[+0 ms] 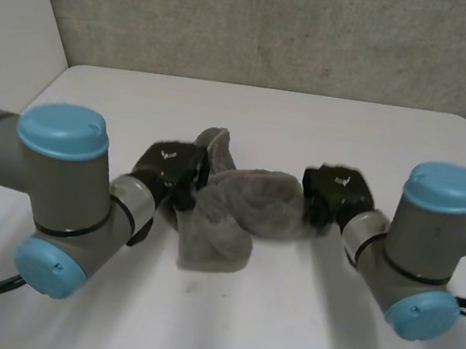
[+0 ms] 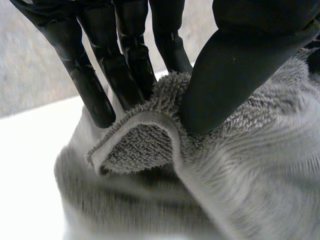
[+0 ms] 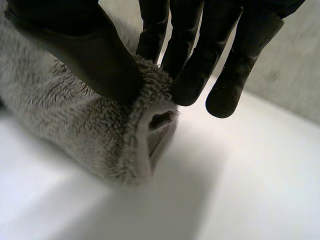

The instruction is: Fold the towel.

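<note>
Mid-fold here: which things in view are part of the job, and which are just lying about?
Job: grey towel; left robot hand, pinching one end; right robot hand, pinching the other end.
Not the job: white table; grey wall behind.

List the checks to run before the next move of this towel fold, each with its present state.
1. Left hand pinches a hemmed edge of the towel between thumb and fingers: ok.
2. Right hand pinches the towel's other end: ok.
3. Towel spread flat between the hands: not ok, it is bunched and creased.
4. Both hands hold true corners: cannot tell.
5. Towel well inside the edges of the table: ok.
</note>
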